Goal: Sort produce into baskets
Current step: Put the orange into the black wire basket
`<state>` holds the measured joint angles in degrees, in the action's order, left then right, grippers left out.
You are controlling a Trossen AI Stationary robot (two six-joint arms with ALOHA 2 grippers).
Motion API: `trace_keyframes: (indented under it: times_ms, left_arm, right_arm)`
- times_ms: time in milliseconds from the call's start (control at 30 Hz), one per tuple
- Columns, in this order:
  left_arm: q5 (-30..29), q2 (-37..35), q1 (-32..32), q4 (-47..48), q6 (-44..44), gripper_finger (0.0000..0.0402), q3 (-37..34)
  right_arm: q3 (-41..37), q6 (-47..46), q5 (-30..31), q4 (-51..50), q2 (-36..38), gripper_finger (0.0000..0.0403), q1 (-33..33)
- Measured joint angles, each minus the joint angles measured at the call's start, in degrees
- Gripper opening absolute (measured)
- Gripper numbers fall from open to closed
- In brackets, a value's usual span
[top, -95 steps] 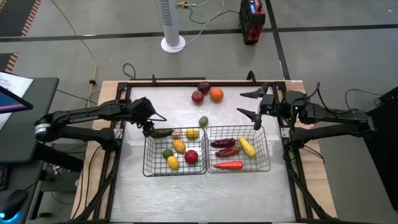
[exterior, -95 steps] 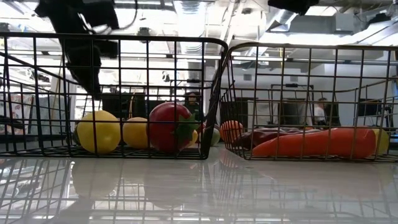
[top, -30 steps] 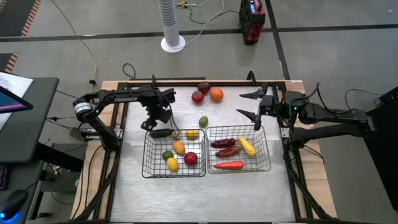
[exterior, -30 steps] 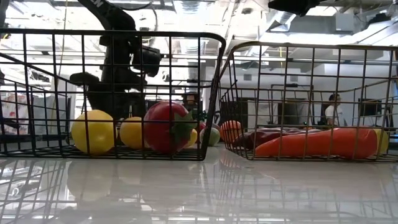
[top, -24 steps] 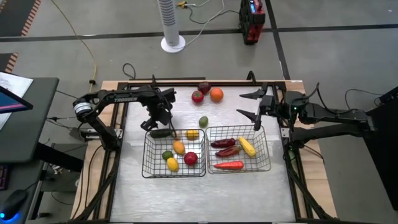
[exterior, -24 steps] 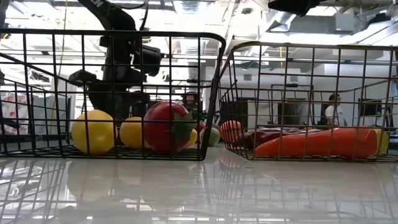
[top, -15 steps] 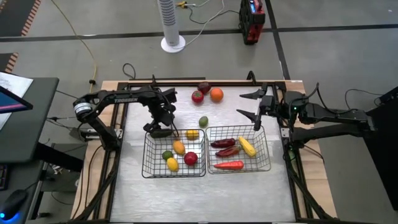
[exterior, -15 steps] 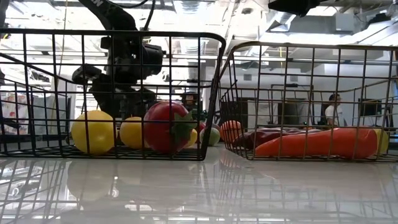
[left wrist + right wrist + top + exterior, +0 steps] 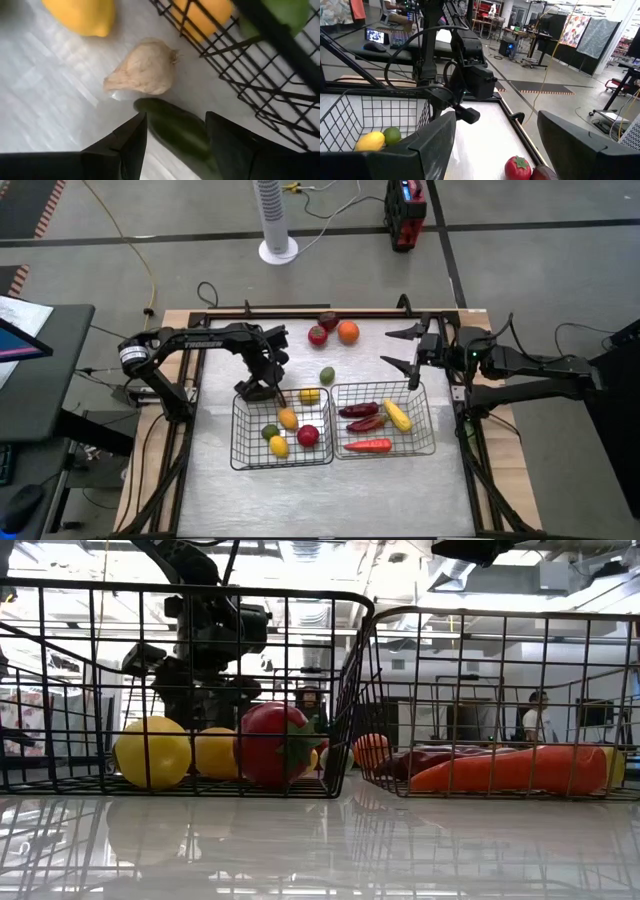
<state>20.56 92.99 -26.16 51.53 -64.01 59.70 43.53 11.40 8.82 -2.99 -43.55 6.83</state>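
My left gripper (image 9: 262, 387) stands at the far left corner of the left basket (image 9: 240, 462), part open above a dark green long vegetable (image 9: 172, 127). A beige bulb (image 9: 142, 75) and a yellow piece (image 9: 80, 15) lie on the table just ahead of it. In the high view the gripper hides the vegetable. The left basket holds orange, green, yellow and red round produce (image 9: 288, 418). The right basket (image 9: 428, 448) holds long dark red, yellow and red pieces (image 9: 367, 446). My right gripper (image 9: 402, 348) hangs open above the far right of the table. My left gripper has the green vegetable below its two open fingers (image 9: 225, 145), which slant steeply down from the far side. The vegetable's end (image 9: 150, 107) sticks out past the fingertips toward the beige bulb. It is low down by the table beside the basket's far wall; I cannot tell whether it rests there.
A red tomato (image 9: 317, 335), a dark red piece (image 9: 328, 320) and an orange (image 9: 347, 332) lie at the far middle of the table. A green round fruit (image 9: 327, 375) sits just beyond the gap between the baskets. People show in the room behind.
My left gripper has moved a little toward the table's right along the left basket's far wall and has rolled at the wrist. The green vegetable is now under the gripper in the high view. The left basket has shifted slightly toward the near edge.
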Motion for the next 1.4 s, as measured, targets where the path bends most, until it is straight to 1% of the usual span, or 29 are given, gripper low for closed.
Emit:
trace_keyframes:
  times_ms: [100,200,233,367,433,600,633,700,767,800,900,967,1000,1067,1133,1267,1400]
  left_arm:
    - [-2.1,0.0,-0.4,-0.2,-0.4,0.0187,0.0]
    - [-6.2,0.0,-0.7,-0.2,-0.2,0.0187,0.0]
    - [-6.7,0.0,-0.9,-0.2,-0.1,0.0187,0.0]
    - [-5.8,0.0,-1.3,-1.2,1.1,0.0187,0.0]
    - [-4.4,0.0,-1.2,-2.3,1.4,0.0187,0.4]
    - [-3.7,0.0,-2.2,-4.3,3.9,0.0187,4.9]
    - [-3.6,0.0,-2.9,-5.0,5.3,0.0187,5.9]
    - [-1.1,0.0,-4.7,-7.5,9.2,0.0187,7.7]
    - [2.2,0.0,-6.5,-11.6,16.4,0.0187,8.4]
    - [2.7,0.0,-7.4,-14.3,21.1,0.0187,8.5]
    - [1.1,0.0,-9.4,-20.6,32.6,0.0187,8.5]
    - [1.3,0.0,-10.3,-24.2,36.5,0.0187,8.5]
    - [2.4,0.0,-10.5,-25.8,37.8,0.0187,8.5]
    - [6.1,-0.4,-10.4,-28.6,39.0,0.0187,8.5]
    - [8.5,-1.2,-9.3,-31.2,39.1,0.0187,8.5]
    - [9.1,-2.4,-6.7,-36.0,39.3,0.0187,8.5]
    - [10.2,-2.6,-3.8,-40.4,39.4,0.0187,8.5]
  right_arm:
    - [0.0,0.0,0.0,0.0,0.0,0.0310,0.0]
    - [0.0,0.0,0.0,0.0,0.0,0.0310,0.0]
    - [0.0,0.0,0.0,0.0,0.0,0.0310,0.0]
    - [0.0,0.0,0.0,0.0,-0.5,0.0310,0.0]
    - [0.0,0.0,0.0,0.1,-1.0,0.0310,0.0]
    - [0.0,0.5,0.0,0.9,-2.4,0.0310,0.1]
    - [0.0,0.5,0.1,1.2,-2.6,0.0310,0.1]
    - [0.0,0.5,0.1,1.1,-3.0,0.0310,0.1]
    - [0.0,0.3,0.1,1.4,-3.9,0.0310,0.2]
    - [0.0,0.0,0.2,1.3,-4.4,0.0310,0.5]
    - [0.0,-1.8,0.4,2.0,-7.2,0.0310,2.6]
    - [0.0,-3.2,0.2,2.7,-10.1,0.0310,4.8]
    - [0.0,-3.9,-0.3,3.3,-11.9,0.0310,6.0]
    - [0.0,-4.8,-1.8,4.8,-15.7,0.0310,8.3]
    - [0.0,-5.3,-2.8,6.7,-19.0,0.0310,10.4]
    - [2.0,-5.5,-7.3,10.0,-24.8,0.0310,14.5]
    - [6.4,-5.5,-12.9,8.7,-33.1,0.0310,17.6]
